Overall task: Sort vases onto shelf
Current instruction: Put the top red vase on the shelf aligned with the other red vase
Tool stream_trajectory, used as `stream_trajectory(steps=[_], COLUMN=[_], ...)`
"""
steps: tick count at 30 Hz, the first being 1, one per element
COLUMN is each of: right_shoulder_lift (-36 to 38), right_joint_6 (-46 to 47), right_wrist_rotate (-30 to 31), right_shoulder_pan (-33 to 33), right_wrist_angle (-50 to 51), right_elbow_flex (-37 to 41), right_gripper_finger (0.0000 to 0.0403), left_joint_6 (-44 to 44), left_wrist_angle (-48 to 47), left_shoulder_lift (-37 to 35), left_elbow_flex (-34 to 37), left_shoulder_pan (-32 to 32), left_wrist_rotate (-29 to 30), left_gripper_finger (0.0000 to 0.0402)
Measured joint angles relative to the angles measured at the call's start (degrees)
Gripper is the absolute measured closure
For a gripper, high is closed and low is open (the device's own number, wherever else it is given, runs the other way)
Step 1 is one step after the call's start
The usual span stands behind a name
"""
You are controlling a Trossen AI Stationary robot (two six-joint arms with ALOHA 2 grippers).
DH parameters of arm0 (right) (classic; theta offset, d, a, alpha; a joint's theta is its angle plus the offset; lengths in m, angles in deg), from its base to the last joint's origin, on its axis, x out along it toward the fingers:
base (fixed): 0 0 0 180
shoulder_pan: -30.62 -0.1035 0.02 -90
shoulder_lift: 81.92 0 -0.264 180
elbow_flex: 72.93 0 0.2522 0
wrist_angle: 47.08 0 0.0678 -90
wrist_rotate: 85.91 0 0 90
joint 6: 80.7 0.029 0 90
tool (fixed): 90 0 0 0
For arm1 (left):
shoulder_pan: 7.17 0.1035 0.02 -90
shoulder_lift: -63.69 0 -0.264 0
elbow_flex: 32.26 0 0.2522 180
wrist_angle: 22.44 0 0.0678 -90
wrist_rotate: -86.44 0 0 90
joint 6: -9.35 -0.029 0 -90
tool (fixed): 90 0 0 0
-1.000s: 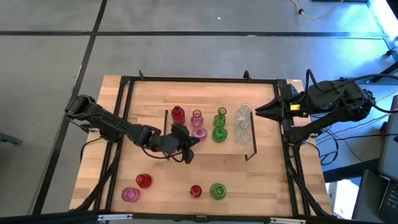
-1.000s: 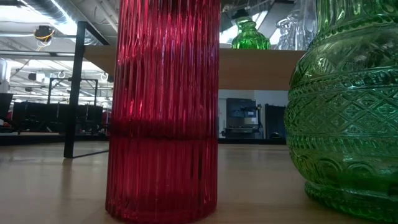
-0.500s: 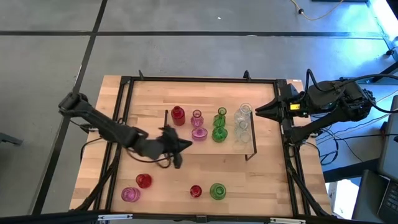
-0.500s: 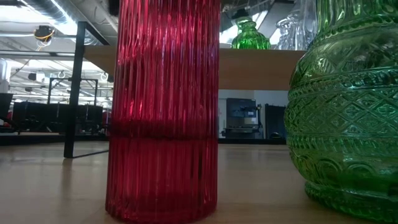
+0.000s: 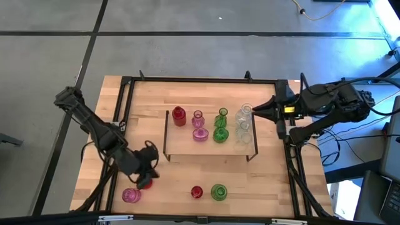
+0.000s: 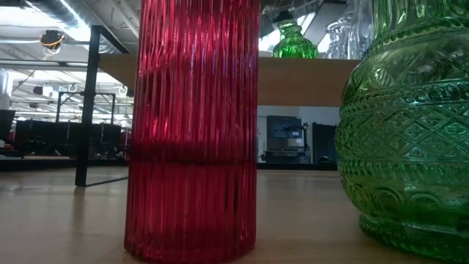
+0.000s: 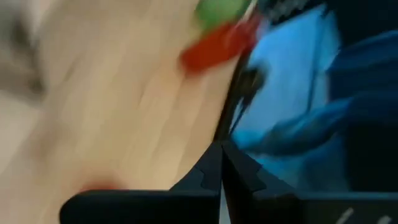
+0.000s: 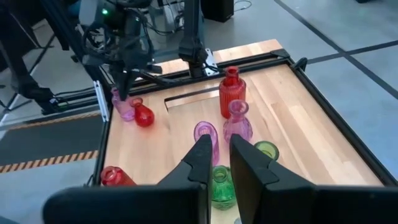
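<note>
High view | left gripper (image 5: 147, 172) above round red vase (image 5: 144, 182) on tabletop (image 5: 275, 181), finger state cannot be told | right gripper (image 8: 216, 163) pressed together beside shelf (image 5: 181, 149) | glass judged rigid, slippery, fragile: take hold at narrow neck.

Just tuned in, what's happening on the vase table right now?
The left claw is down at the near-left of the table, right over a round red vase beside a pink vase. The shelf already carries red, pink, green and clear vases. A small red vase and a green vase wait on the table. The right claw hangs by the shelf's right end, shut and empty.
</note>
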Motion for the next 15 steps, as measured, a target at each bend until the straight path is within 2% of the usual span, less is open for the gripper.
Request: stream_trajectory(steps=[6, 9, 12, 15], right_shoulder_lift=[-2.5, -3.3, -4.1, -4.9], right_joint_6=[-0.3, -0.3, -0.4, -0.4], right_wrist_rotate=[0.3, 0.3, 0.3, 0.4], right_shoulder_pan=[0.0, 0.0, 0.0, 0.0], right_wrist_angle=[-0.3, -0.3, -0.5, -1.5], right_elbow_flex=[0.0, 0.0, 0.0, 0.0], right_gripper_finger=[0.0363, 0.0363, 0.0363, 0.0363], left_joint_6=[12.5, 14.8, 14.7, 14.0], left_wrist_angle=[-15.6, -20.6, -22.4, -22.4], left_shoulder_lift=[0.0, 0.0, 0.0, 0.0], left_elbow_flex=[0.0, 0.0, 0.0, 0.0], left_shoulder_pan=[-3.0, -3.4, -3.4, -3.3], left_wrist_rotate=[-11.4, -16.0, -14.8, -12.8], left_gripper_finger=[0.0401, 0.0402, 0.0398, 0.0375])
